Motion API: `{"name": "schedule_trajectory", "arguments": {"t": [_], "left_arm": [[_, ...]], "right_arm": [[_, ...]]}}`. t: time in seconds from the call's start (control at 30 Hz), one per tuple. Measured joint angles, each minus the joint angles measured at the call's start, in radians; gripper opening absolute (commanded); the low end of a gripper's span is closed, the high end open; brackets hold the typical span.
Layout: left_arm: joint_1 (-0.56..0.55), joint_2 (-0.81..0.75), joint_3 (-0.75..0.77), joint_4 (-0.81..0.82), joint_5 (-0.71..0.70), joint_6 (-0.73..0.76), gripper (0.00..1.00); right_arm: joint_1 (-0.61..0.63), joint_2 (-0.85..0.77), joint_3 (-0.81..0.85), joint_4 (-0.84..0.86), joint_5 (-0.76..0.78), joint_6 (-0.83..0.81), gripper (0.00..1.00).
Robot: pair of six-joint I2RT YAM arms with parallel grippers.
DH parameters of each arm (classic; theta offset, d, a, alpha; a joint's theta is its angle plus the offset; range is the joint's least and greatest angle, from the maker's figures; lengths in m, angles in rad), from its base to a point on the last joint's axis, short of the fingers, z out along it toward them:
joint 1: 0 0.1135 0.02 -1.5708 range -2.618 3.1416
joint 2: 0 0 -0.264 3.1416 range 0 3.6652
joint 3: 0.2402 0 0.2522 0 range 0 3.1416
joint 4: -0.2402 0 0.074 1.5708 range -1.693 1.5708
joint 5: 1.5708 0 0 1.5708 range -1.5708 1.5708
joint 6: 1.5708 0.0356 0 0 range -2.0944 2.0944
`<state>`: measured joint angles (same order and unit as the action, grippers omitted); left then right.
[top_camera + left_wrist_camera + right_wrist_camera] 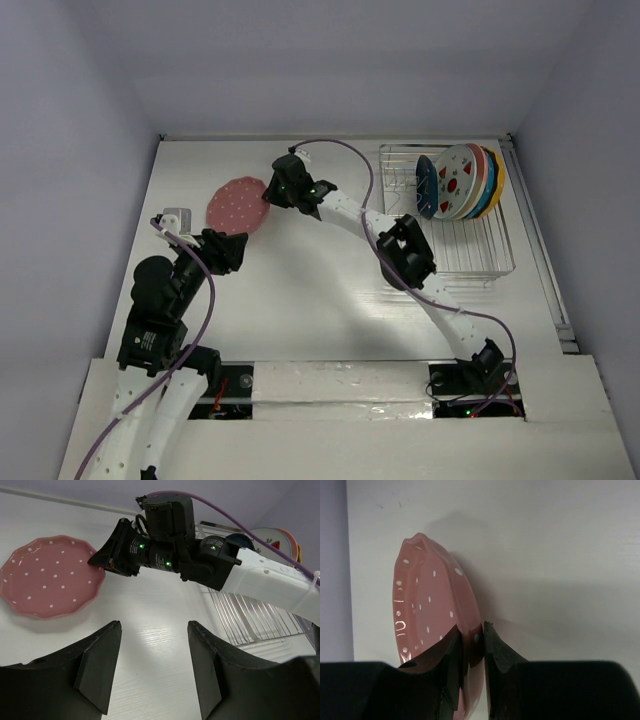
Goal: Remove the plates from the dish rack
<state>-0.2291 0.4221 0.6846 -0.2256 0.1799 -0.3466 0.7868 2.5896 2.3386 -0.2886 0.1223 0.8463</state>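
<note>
Pinched between the tips of my right pincer [470, 642] is the rim of the pink dotted plate [425, 605], which seems to rest flat on the table [300, 300] at the far left, well apart from the dish rack [480, 262] at the far right. Upright in the rack's far end stand the other plates [462, 182], packed together. My left pincer [154, 627] hangs released and empty near the pink plate. I judge this to be the set-down. Next I must unclench, clear the rim without dragging it, then swing right to the rack.
</note>
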Motion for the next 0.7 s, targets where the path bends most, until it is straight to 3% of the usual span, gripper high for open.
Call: {"name": "schedule_trajectory", "arguments": {"t": [0.1, 0.13, 0.3, 0.4, 0.5, 0.57, 0.67, 0.7], "left_arm": [[0.000, 0.000, 0.000, -0.001, 0.000, 0.000, 0.53], [0.000, 0.000, 0.000, -0.002, 0.000, 0.000, 0.53], [0.000, 0.000, 0.000, -0.003, 0.000, 0.000, 0.53], [0.000, 0.000, 0.000, -0.003, 0.000, 0.000, 0.53], [0.000, 0.000, 0.000, -0.003, 0.002, 0.000, 0.53], [0.000, 0.000, 0.000, -0.003, 0.002, 0.000, 0.53], [0.000, 0.000, 0.000, -0.003, 0.002, 0.000, 0.53], [0.000, 0.000, 0.000, -0.003, 0.002, 0.000, 0.53]], "right_arm": [[0.000, 0.007, -0.005, 0.008, -0.008, 0.038, 0.29], [0.000, 0.006, -0.012, 0.017, -0.009, 0.046, 0.43], [0.000, -0.010, -0.101, 0.095, -0.037, 0.092, 0.73], [0.000, -0.026, -0.159, 0.116, -0.045, 0.095, 0.74], [0.000, -0.042, -0.188, 0.131, -0.053, 0.087, 0.92], [0.000, -0.054, -0.189, 0.127, -0.051, 0.064, 0.97], [0.000, -0.095, -0.196, 0.113, -0.039, 0.011, 0.98], [0.000, -0.125, -0.213, 0.111, -0.031, -0.010, 0.93]]}}
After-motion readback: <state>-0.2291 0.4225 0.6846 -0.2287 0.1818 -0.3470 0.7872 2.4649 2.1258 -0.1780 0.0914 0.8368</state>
